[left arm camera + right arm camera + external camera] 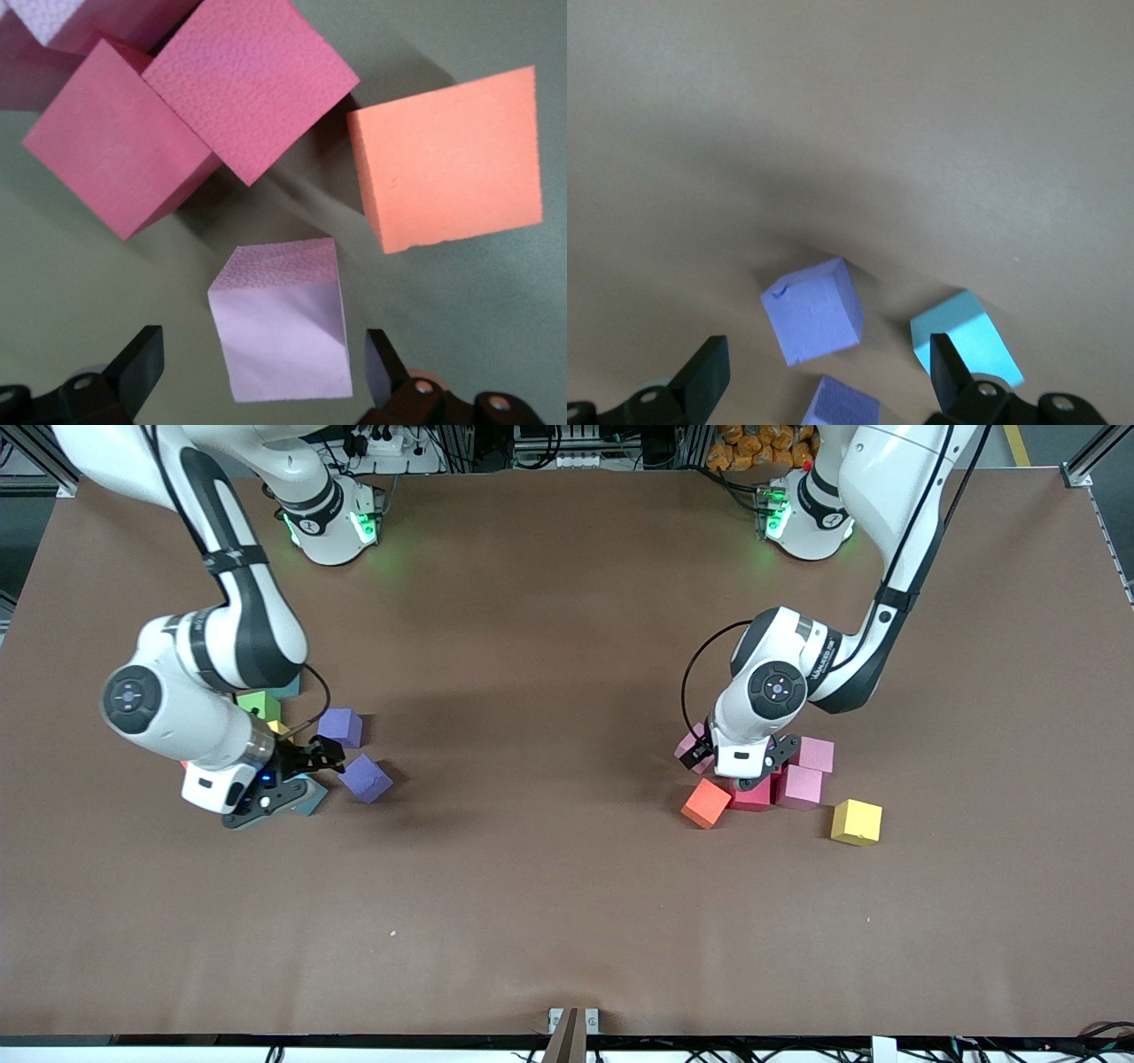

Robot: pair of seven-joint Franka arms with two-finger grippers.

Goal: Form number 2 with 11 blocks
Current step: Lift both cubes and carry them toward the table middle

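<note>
Blocks are lying in two loose clusters, one at each arm's end of the table (pixel 567 921), with no digit formed yet; we are seeing our left gripper (pixel 264 372) hanging low over the cluster at the left arm's end, jaws standing wide with nothing between the pads; a pale pink block (pixel 282 332) is sitting on the table right under it, between the two fingers (pixel 142 359) but apart from both; just past it an orange block (pixel 452 159) is lying beside two touching deeper pink blocks (pixel 177 124); in the front view a yellow block (pixel 857 821) is resting apart from that cluster, toward the table's end and nearer the camera.

We are seeing our right gripper (pixel 824 376) hovering over the cluster at the right arm's end, jaws likewise spread wide and holding nothing; two purple blocks (pixel 812 310) are lying under and just ahead of it, slightly apart from each other, and a light blue block (pixel 966 341) is sitting just beside one fingertip; a green cube (pixel 260 706) is showing beside that arm's wrist in the front view, partly hidden.
</note>
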